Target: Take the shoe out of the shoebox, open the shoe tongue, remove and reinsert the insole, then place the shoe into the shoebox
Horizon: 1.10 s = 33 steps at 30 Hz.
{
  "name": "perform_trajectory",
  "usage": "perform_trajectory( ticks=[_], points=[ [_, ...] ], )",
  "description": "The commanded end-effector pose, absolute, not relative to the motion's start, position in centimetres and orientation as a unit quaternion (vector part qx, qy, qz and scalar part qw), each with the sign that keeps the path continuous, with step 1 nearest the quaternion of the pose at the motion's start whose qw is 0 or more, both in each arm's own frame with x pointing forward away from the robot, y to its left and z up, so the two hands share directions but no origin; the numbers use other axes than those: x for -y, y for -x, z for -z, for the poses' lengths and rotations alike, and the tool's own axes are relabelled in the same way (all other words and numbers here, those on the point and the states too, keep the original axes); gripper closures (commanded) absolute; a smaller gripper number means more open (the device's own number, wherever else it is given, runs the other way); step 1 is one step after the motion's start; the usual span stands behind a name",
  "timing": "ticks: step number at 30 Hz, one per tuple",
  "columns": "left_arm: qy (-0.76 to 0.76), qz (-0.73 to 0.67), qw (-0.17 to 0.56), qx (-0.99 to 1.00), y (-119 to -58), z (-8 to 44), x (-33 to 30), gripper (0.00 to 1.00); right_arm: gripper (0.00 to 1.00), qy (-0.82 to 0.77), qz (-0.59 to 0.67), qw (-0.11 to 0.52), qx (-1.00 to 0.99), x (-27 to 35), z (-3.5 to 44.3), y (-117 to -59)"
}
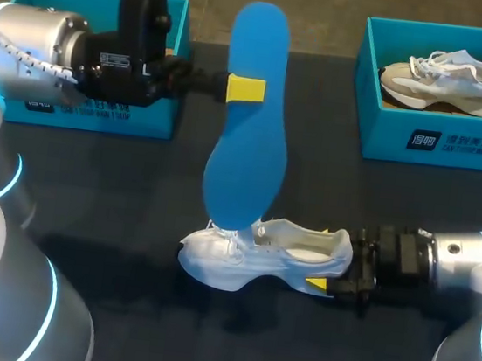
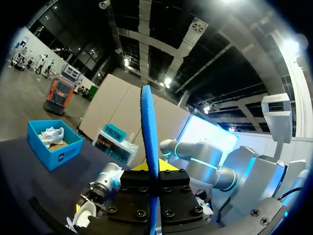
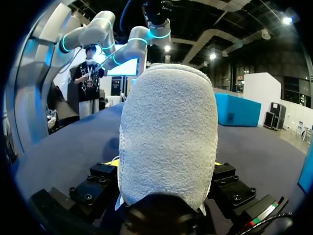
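My left gripper [image 1: 245, 89] comes in from the left, above the table, and is shut on a blue insole [image 1: 250, 120] that hangs upright. The insole's lower end reaches the laces of a white shoe [image 1: 258, 253], which lies on the dark table. My right gripper [image 1: 327, 266] grips this shoe at its heel, one yellow fingertip [image 1: 316, 285] showing on the near side. In the left wrist view the insole [image 2: 148, 132] stands edge-on between the fingers of the left gripper [image 2: 149, 169]. In the right wrist view the shoe's heel [image 3: 166, 127] fills the gap of the right gripper [image 3: 166, 166].
A teal shoebox [image 1: 440, 139] at the back right holds a beige shoe [image 1: 452, 76]. A second teal box [image 1: 99, 115] stands at the back left, largely hidden by my left arm.
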<state>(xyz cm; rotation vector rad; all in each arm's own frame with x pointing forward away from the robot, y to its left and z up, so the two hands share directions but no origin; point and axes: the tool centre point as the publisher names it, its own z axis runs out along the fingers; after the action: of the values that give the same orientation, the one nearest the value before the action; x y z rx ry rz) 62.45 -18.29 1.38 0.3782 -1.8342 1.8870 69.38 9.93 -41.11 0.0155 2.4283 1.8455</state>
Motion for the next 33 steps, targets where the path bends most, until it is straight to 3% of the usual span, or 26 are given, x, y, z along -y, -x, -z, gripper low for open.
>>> perform_trajectory(
  ticks=[1, 2, 20, 33],
  points=[
    [-0.141, -0.690, 0.235, 0.670, -62.0, -1.5, 17.7, 1.00, 0.26, -0.003, -0.604, 0.042, -0.796, -10.1, 41.1, -69.5],
    [-0.141, -0.690, 0.234, 0.671, -61.9, -1.5, 17.6, 1.00, 0.00, -0.004, -0.603, 0.042, -0.796, -10.0, 41.1, -69.5],
    [-0.144, -0.690, 0.222, 0.673, -61.8, -1.7, 16.7, 1.00, 0.00, 0.000, -0.584, 0.046, -0.810, -8.5, 40.1, -69.3],
    [-0.134, -0.691, 0.224, 0.674, -61.8, -1.9, 16.8, 1.00, 0.00, 0.011, -0.495, 0.043, -0.868, -7.2, 38.7, -69.7]
  ],
)
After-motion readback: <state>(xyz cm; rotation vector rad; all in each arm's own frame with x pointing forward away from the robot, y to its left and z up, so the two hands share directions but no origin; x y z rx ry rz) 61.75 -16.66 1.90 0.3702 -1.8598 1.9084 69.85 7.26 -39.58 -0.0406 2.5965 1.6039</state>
